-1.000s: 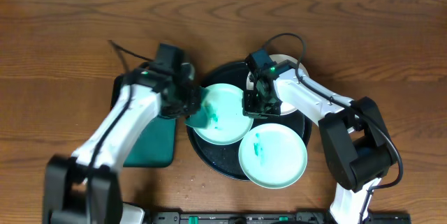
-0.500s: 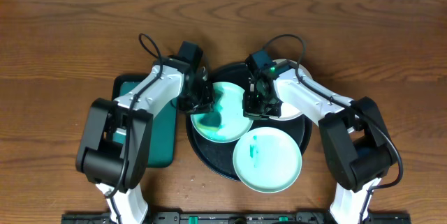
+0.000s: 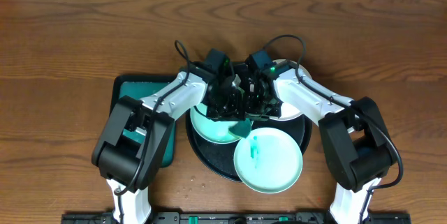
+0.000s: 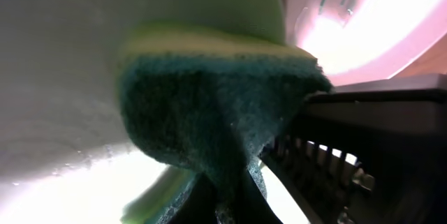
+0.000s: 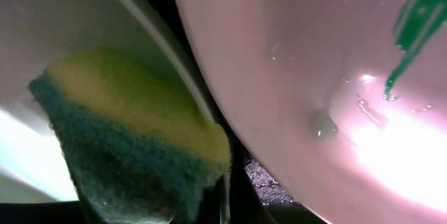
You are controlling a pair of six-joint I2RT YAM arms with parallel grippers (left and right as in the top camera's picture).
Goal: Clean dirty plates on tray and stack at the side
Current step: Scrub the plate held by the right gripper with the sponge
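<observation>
Three plates (image 3: 272, 162) lay on the tray (image 3: 211, 158), at nine, one and five o'clock; none was stacked on the table (image 3: 391, 49) yet. Your left gripper (image 3: 229, 104) was clamped on a sponge (image 3: 242, 125), at the three-o'clock edge of the nine-o'clock plate (image 3: 208, 128). Your right gripper (image 3: 255, 104), jaws closed, sat just beside it; whether it pinched that plate's rim could not be told.

Risks, as judged: the two wrists were nearly touching, so a stroke toward three o'clock could knock them together. If the rim was not held, sponge pressure at the edge could tip the plate or slide it into the five-o'clock plate (image 3: 276, 172), which carried a teal smear (image 3: 256, 151). The sponge, running off the rim, could drag paint onto the tray.
</observation>
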